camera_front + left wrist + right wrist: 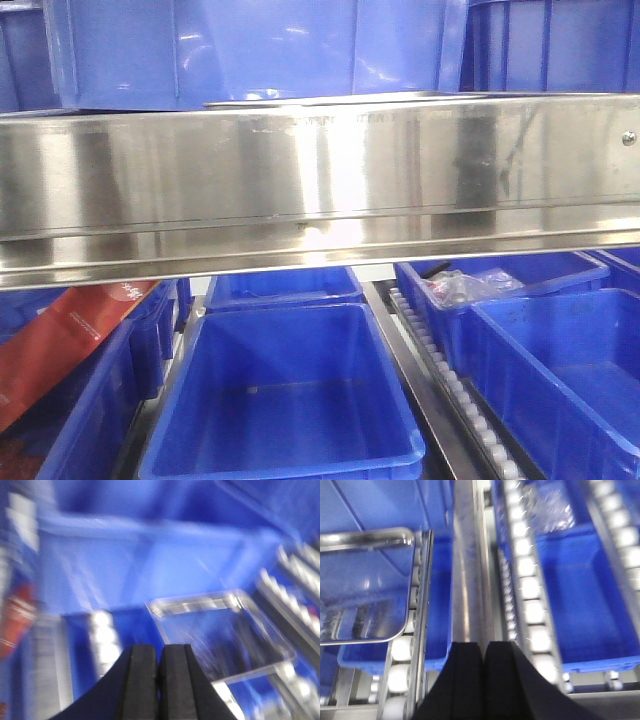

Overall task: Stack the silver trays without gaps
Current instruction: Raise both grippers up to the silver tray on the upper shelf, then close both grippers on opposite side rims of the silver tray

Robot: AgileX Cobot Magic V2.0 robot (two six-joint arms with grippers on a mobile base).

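Note:
A silver tray (220, 635) with rounded corners shows in the blurred left wrist view, lying over a blue bin, ahead and to the right of my left gripper (160, 649). The left jaws are pressed together with nothing between them. In the right wrist view a silver tray (362, 587) rests on a blue bin (437, 605) at the left. My right gripper (484, 645) hangs shut and empty to its right, over a steel divider (465, 570). Neither gripper appears in the front view, and I make out no tray there.
A broad stainless shelf rail (320, 190) spans the front view, with blue bins above and below. An empty blue bin (290, 390) sits low in the centre. White roller tracks (527, 580) run between bins. A red packet (60, 340) lies at left, and a plastic bag (462, 288) at right.

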